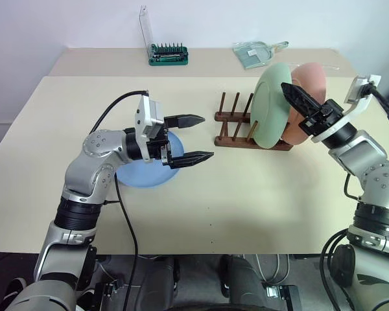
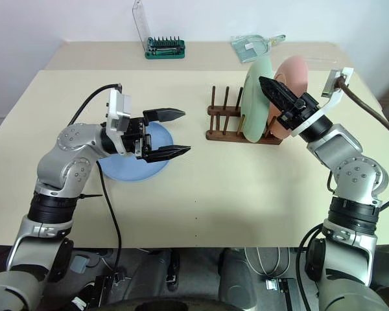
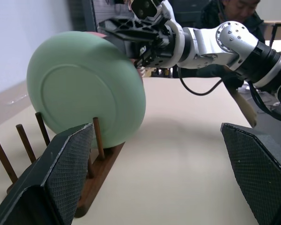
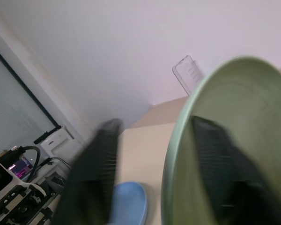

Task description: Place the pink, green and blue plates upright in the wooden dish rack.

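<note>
Occlusion: pink plate (image 1: 309, 84) mostly hidden behind green plate (image 1: 272, 107), both upright in wooden dish rack (image 1: 236, 129) | my right end effector (image 2: 276, 94) straddles green rim, fingers spread | left end effector (image 1: 194, 138) released above blue plate (image 1: 139, 175), partly covered, flat on counter (image 1: 246, 207) | bit holder (image 1: 168, 54) behind.

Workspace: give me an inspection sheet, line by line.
Surface: beige table, a second one butted behind it.
Job's things: green plate and pink plate upright in the dish rack; blue plate flat on the table.
Clutter: green bit holder with clear lid and a clear dustpan on the rear table.
Grippers: left gripper open above the blue plate; right gripper open, one finger each side of the green plate's rim.
Cables: black cables run along both arms.
Surroundings: white wall; a person sits beyond the table in the left wrist view.
</note>
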